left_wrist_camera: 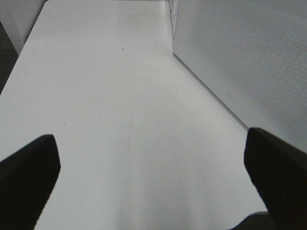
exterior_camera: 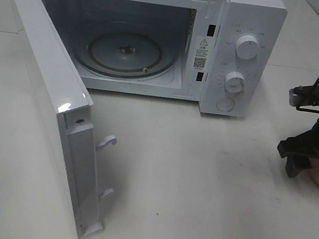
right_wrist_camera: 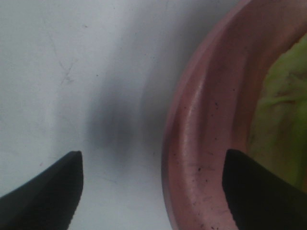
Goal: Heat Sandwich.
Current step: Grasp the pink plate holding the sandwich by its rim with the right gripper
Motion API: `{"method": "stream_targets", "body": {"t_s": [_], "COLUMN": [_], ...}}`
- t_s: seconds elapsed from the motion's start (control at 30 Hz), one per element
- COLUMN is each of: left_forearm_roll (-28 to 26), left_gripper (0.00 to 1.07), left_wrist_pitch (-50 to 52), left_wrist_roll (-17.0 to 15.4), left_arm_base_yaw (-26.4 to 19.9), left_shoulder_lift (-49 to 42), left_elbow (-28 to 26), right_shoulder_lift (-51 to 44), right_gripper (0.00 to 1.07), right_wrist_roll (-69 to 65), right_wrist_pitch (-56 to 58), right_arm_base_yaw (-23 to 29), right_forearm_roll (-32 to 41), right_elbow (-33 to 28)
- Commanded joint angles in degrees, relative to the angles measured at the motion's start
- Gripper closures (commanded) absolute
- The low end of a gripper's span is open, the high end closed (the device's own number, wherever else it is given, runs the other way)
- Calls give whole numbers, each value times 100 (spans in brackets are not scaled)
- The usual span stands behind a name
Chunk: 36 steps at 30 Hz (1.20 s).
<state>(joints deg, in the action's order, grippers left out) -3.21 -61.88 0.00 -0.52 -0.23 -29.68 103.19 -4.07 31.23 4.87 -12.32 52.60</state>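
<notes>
- Right gripper (right_wrist_camera: 152,160): jaws wide, empty, straddling the rim of the pink plate (right_wrist_camera: 201,120).
- Sandwich (right_wrist_camera: 283,91): on that plate, just beyond the inner finger; only green filling shows.
- Left gripper (left_wrist_camera: 151,158): wide, empty.
- Step: likely grasping the plate.
- Next: lower, close on the rim, carry to the open microwave (exterior_camera: 244,24).

Even, soft overhead light, glare on the microwave door (exterior_camera: 66,106) edge; the right wrist close-up of the pink plate (right_wrist_camera: 201,143) is blurred.

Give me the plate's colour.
The plate is pink, a dusty rose with small dark specks. It shows best in the right wrist view.
</notes>
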Motion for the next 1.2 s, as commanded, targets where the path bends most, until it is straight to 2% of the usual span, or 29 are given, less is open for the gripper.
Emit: {"method": "stream_targets", "body": {"t_s": [0.03,0.6,0.7,0.73,0.87,0.9,0.93,0.97,1.2], "left_forearm_roll": [-34,-34,-34,-34,-34,-34,-34,-34,-34], "left_gripper": [7,7,7,7,7,7,7,7,7], "left_wrist_pitch": [52,52,52,52,52,52,52,52,52], "left_wrist_roll": [-52,-52,-52,-52,-52,-52,-52,-52,-52], "left_arm_base_yaw": [-6,-6,-6,-6,-6,-6,-6,-6,-6], "left_shoulder_lift": [-97,-97,-97,-97,-97,-97,-97,-97,-97], "left_elbow": [6,6,6,6,6,6,6,6,6], "right_shoulder_lift": [149,344,344,344,344,344,344,344,344], "right_gripper": [31,33,44,44,78,78,98,107,107], "right_wrist_roll": [80,103,103,103,92,92,29,0,-34], "right_wrist_pitch": [-97,-132,-126,-126,-126,-126,-126,-126,-126], "right_arm_base_yaw": [-29,-29,-29,-29,-29,-29,-29,-29,-29], "right_forearm_roll": [-97,-115,-120,-120,-212,-212,-281,-309,-418], "right_elbow": [46,46,46,46,46,46,46,46,46]}}
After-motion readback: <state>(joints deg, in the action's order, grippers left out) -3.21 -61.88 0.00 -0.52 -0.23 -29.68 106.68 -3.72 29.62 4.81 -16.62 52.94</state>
